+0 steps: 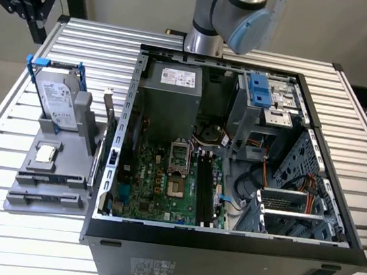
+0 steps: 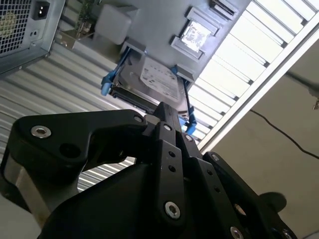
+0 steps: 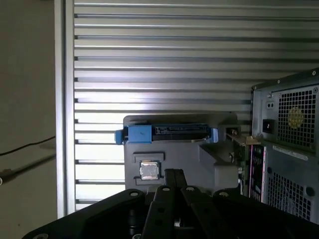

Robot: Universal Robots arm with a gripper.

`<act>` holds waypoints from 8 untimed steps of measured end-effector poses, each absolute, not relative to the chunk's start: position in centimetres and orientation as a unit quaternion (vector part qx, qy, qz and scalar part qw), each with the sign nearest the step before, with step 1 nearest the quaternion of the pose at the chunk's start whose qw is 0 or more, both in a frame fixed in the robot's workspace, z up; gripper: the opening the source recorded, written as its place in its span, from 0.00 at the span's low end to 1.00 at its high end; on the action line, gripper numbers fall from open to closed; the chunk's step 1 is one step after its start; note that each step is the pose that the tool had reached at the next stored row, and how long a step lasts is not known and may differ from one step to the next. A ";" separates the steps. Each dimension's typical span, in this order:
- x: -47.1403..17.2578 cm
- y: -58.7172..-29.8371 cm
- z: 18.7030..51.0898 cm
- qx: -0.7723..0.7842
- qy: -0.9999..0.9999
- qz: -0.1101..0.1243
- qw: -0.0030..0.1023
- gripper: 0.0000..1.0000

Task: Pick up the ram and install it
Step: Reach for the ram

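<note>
Looking for the ram, I make out a thin dark strip of circuit board (image 1: pixel 108 126), apparently standing on edge in the grey moulded plastic holder (image 1: pixel 31 193), just beside the open black sheet-metal computer case (image 1: pixel 223 255). It is not lifted yet, so by my read both pickup and install remain. The long black slots (image 1: pixel 206 186) on the green motherboard (image 1: pixel 154 187) wait inside. My black jointed metal gripper (image 3: pixel 174 173) sits well apart from the holder, fingers pinched together on nothing. The ribbed silver table (image 1: pixel 2 157) gleams.
</note>
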State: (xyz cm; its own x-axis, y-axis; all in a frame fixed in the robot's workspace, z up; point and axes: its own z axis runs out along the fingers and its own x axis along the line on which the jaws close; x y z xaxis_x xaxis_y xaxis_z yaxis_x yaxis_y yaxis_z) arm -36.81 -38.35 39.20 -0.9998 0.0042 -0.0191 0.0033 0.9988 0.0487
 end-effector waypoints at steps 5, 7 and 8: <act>-36.8 -38.4 39.2 0.002 1.000 0.024 0.010 0.00; -36.9 -38.4 39.2 0.002 1.000 0.024 0.010 0.00; -36.9 -38.5 39.2 0.002 1.000 0.024 0.010 0.00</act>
